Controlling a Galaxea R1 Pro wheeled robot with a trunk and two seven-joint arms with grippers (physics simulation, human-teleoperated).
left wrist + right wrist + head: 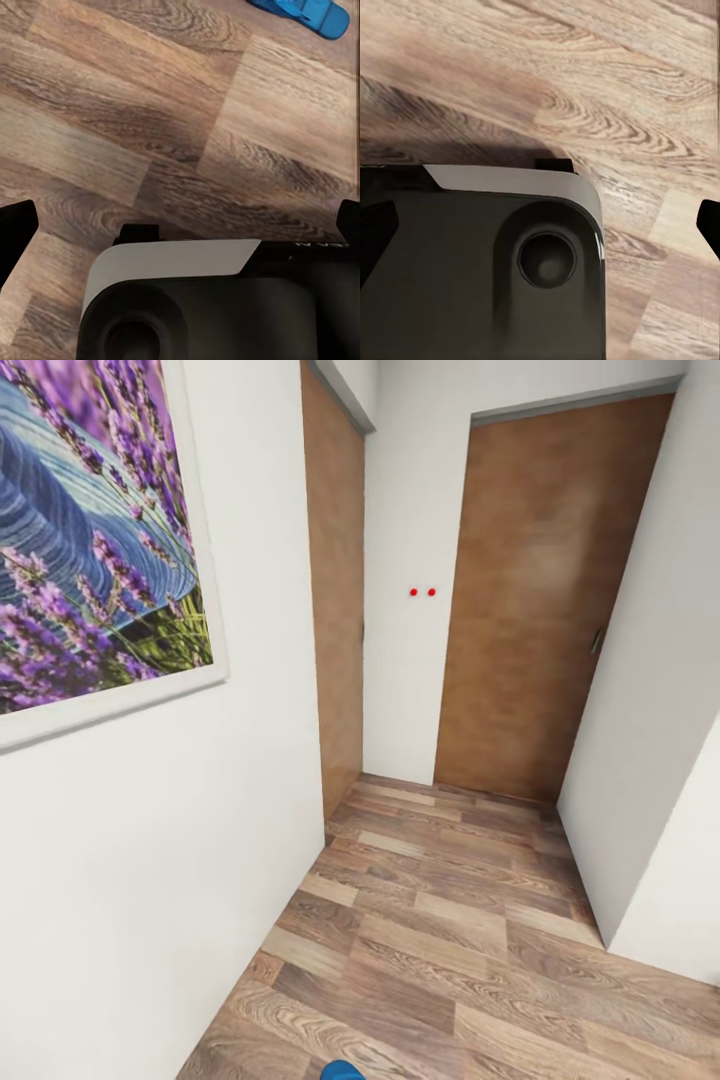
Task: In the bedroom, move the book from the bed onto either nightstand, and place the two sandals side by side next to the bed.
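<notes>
White walls [180, 860] all around, narrow hallway. Wood-plank floor [450, 940] below. Two brown doors [545, 610] ahead, both closed. Big purple flower picture [90, 530] on wall at left. Two tiny red dots [422, 592] between doors. One blue sandal [304, 11] flat on floor, near robot base [202, 300]. Grippers: both open.

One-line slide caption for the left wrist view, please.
Left wrist camera looks down past the robot's base at wood-plank floor; blue sandal at frame edge.
</notes>
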